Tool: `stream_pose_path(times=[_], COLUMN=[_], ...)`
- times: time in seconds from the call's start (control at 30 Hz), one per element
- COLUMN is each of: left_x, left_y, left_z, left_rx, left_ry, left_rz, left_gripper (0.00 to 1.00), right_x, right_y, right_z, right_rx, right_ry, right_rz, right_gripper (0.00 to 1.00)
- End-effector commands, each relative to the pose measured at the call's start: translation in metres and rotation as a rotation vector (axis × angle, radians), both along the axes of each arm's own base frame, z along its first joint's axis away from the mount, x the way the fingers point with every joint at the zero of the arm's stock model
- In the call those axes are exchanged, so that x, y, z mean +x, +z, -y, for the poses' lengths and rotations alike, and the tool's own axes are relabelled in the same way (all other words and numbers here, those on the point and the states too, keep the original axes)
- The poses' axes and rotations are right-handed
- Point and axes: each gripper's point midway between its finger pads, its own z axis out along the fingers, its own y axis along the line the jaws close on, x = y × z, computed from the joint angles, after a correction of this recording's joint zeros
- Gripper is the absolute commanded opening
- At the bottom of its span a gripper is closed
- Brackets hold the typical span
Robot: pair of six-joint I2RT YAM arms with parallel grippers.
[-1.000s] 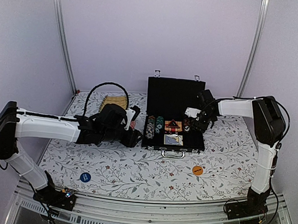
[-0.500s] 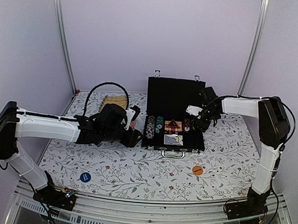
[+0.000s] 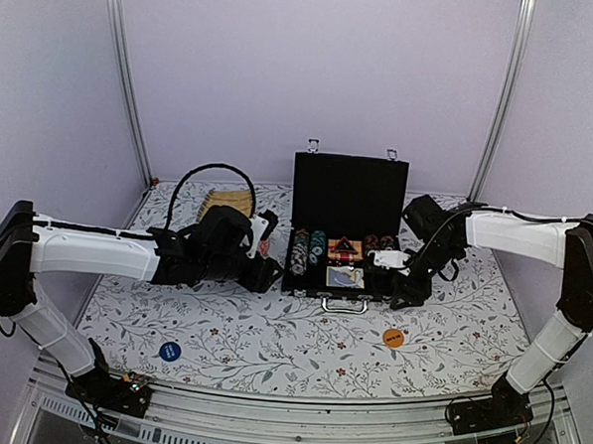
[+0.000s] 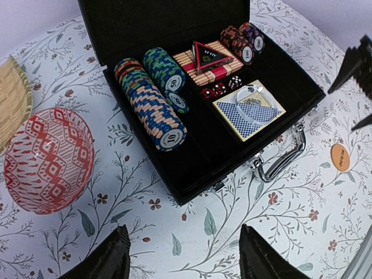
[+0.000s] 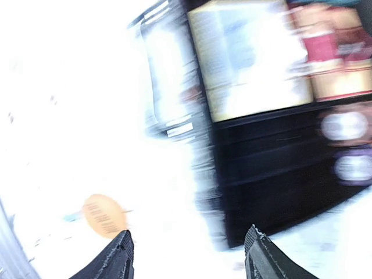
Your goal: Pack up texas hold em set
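My right gripper (image 5: pixel 189 234) is swinging off the briefcase (image 3: pixel 350 193) to its front right corner, fingers spread and empty. It is sitting lid-up on floral cloth (image 3: pixel 271 332), my left gripper (image 4: pixel 183 235) hovering released beside the woven ball (image 4: pixel 49 160).

Case (image 4: pixel 203 142): black; lining inside dull and felt-like, matt.
Handle (image 4: pixel 283 158): polished metal, bright, mirror-like.
Chips (image 4: pixel 152 110): hard-looking and smooth, with a slight sheen on the faces.
Deck (image 4: pixel 249 109): printed card under a clear glossy cover that catches the light.
Ball (image 4: pixel 48 160): red-and-white patterned skin with a faint gloss.
Mat (image 4: pixel 13 96): tan slats, wood-like, matt.
Cloth (image 4: pixel 302 221): floral print covering the table, matt and smooth.
Orange disc (image 4: pixel 340 157): flat and matt; paper or plastic, cannot tell.
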Motion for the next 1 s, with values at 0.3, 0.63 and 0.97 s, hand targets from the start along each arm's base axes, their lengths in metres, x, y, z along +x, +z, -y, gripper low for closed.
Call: stream_pose_path(times=[0.3, 0.63, 0.97], left_x=[0.009, 0.009, 0.008], left_y=[0.002, 0.002, 0.002], left_z=[0.005, 0.003, 0.004], left_rx=[-0.018, -0.012, -0.018], left_ry=[0.007, 0.011, 0.007], left_rz=[-0.007, -0.005, -0.004], left_gripper=[0.65, 0.65, 0.65], right_x=[-0.077, -0.089, -0.093], right_y=[-0.034, -0.067, -0.09], right_z=[0.006, 0.006, 0.014], right_rx=[-0.033, -0.143, -0.243], right_ry=[0.191, 0.246, 0.245], right_rz=[-0.113, -0.085, -0.049], right_gripper=[0.67, 0.67, 0.64])
